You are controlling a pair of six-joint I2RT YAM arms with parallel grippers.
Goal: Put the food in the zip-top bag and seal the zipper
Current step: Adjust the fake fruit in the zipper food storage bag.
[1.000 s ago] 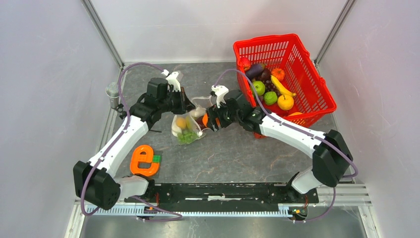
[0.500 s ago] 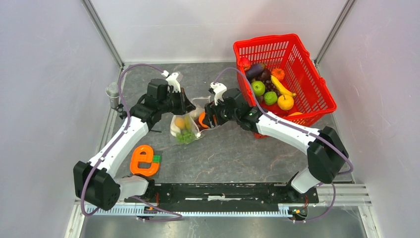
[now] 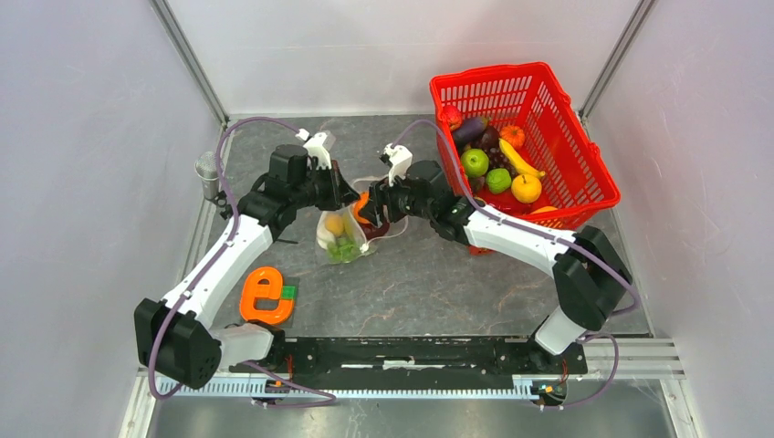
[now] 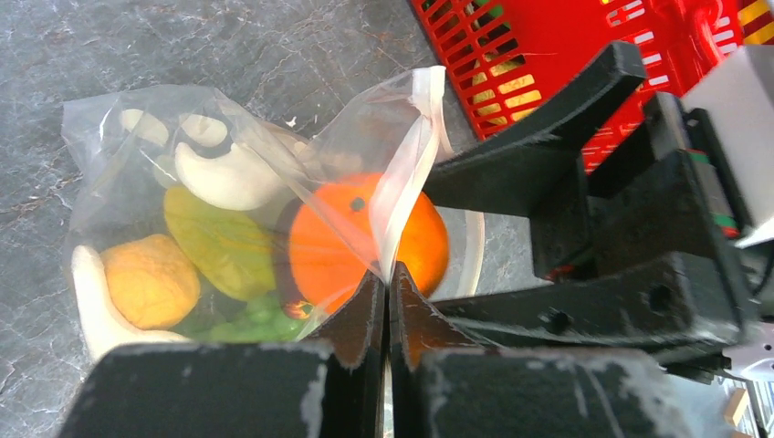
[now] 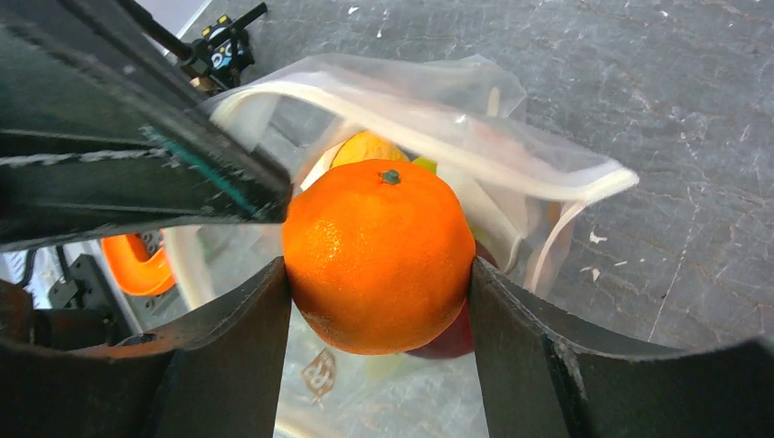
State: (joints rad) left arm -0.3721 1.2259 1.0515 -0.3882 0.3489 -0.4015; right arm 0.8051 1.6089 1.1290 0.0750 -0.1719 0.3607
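Mid-loading: right end effector (image 5: 379,278) clamping orange (image 5: 374,219) at zip-top bag (image 4: 128,123) mouth, left end effector (image 4: 388,292) pinching bag edge. I'd lower, then release.

Your right gripper (image 5: 379,274) squeezes an orange (image 5: 374,228) that fills most of the mouth of the zip-top bag (image 5: 511,173). Your left gripper (image 4: 388,285) pinches the bag's edge just beside it, so there is very little room between the two. Other food (image 4: 151,278) takes up the bottom of the bag. The red basket (image 3: 570,137) blocks the far right. The table (image 3: 429,283) near you is bare, with the orange letter toy (image 3: 263,297) off to the left.
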